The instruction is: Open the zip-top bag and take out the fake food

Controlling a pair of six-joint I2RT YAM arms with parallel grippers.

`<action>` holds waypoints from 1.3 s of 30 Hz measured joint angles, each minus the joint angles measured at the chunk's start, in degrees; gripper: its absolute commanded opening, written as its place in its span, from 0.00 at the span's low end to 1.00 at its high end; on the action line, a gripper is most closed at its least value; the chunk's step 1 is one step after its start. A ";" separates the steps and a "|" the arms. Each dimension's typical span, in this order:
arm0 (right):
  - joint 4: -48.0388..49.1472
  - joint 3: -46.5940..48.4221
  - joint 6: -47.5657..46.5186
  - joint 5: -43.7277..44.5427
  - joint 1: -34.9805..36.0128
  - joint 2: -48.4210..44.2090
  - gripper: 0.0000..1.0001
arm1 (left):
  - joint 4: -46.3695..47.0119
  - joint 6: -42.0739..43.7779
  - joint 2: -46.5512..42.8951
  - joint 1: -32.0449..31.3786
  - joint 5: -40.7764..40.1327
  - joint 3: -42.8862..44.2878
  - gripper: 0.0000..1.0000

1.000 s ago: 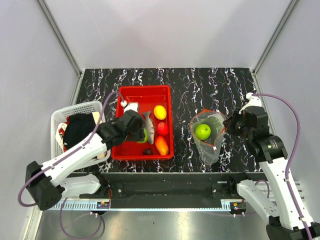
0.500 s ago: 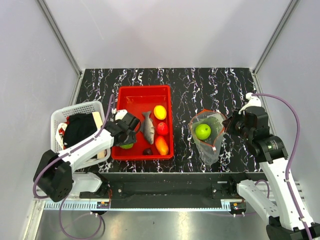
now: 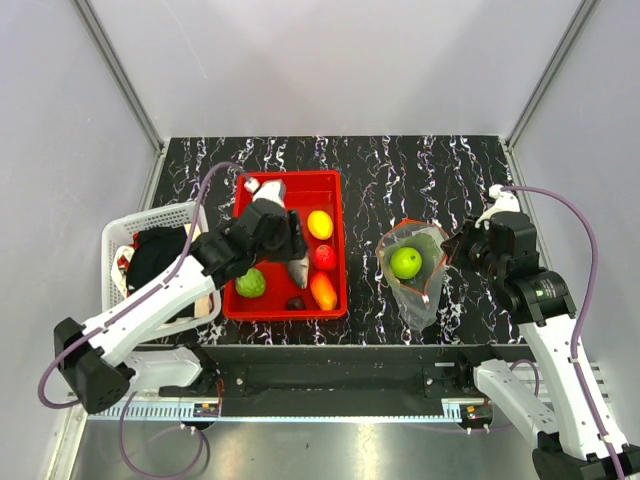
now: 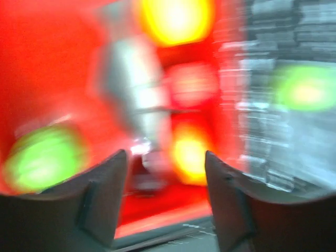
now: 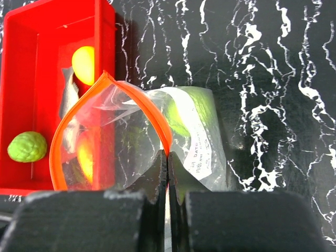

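Clear crinkly zip-top bag [image 3: 415,288], near right edge of table [image 3: 360,165]: mouth clamped by right hand [image 5: 167,155]; left hand [image 4: 165,154] apart, empty; removal stage judged; round green plastic fruit [image 3: 405,262] inside to be fetched next

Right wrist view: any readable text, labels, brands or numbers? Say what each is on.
White label on the clear plastic zip-top bag with the orange-red zip strip: a few lines of dark print, too small and tilted to read.
Red plastic tray and black marbled tabletop: no text.
Top and left wrist views: nothing legible, and the left wrist view is motion-blurred.
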 measured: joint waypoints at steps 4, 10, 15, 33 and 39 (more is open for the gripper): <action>0.02 0.00 0.26 -1.40 0.00 0.15 0.00 | 8.74 0.66 2.23 -6.34 7.74 9.97 0.38; 0.15 0.00 0.68 -2.93 0.00 0.90 0.00 | 16.44 2.03 17.70 -15.15 11.34 26.56 0.31; 0.42 0.33 1.27 -3.91 0.00 0.94 0.00 | 15.69 3.17 30.16 -20.02 10.29 33.64 0.24; 0.24 0.74 4.11 -3.56 0.00 1.55 0.00 | 10.29 3.34 46.64 -23.43 -1.68 40.83 0.22; -0.42 0.74 4.68 -2.19 0.00 2.71 0.00 | 9.57 3.06 50.42 -22.93 -3.93 41.13 0.36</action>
